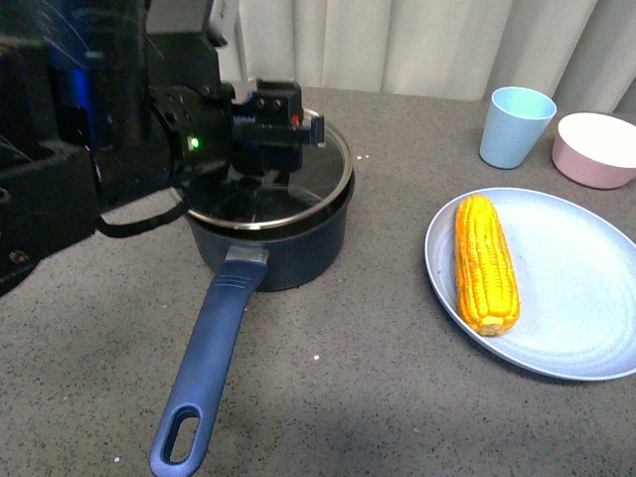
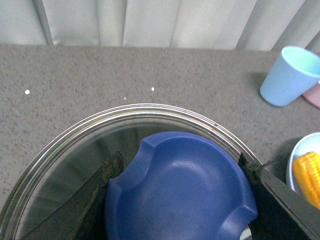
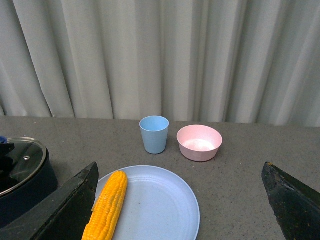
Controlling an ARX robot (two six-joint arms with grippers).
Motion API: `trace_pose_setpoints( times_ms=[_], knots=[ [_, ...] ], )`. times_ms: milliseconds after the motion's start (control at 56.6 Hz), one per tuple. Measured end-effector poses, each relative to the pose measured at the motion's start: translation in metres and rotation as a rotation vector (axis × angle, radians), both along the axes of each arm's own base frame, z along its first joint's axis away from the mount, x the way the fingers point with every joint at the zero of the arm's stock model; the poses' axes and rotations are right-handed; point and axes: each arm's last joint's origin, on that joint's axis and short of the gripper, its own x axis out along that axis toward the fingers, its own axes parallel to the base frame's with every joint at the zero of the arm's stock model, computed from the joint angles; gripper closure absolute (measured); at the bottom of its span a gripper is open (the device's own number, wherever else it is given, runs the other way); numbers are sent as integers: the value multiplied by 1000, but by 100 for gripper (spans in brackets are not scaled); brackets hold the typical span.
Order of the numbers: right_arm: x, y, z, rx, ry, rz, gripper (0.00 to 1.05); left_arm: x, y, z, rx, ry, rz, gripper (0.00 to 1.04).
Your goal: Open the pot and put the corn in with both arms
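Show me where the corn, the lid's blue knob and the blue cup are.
corn point(image 1: 486, 264), front view, middle of the cob.
lid knob point(image 2: 180, 190), left wrist view, centre of its blue top.
blue cup point(image 3: 154, 134), right wrist view, its outer wall.

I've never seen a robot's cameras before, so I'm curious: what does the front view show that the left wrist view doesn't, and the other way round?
Only the front view shows the pot with its long handle, the left arm over it, and the whole plate.

Only the left wrist view shows the lid's blue knob, sitting between the two fingers of the left gripper.

Both show the glass lid, the blue cup, the corn and the pink bowl.
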Motion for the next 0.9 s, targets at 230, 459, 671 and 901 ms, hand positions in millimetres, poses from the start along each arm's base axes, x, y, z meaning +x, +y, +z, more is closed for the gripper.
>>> trace_pose_setpoints(
  times_ms=[230,459,671,901],
  knots=[
    [0,0,0,0,0,0,9,7,48,34,-41,-111,129,44],
    [0,0,0,0,0,0,9,12,132,-5,9,7,337,44],
    [0,0,0,0,0,0,9,18,162,-37,30,73,413,44],
    [0,0,0,0,0,0,9,19,160,-65,41,131,395,44]
  ],
)
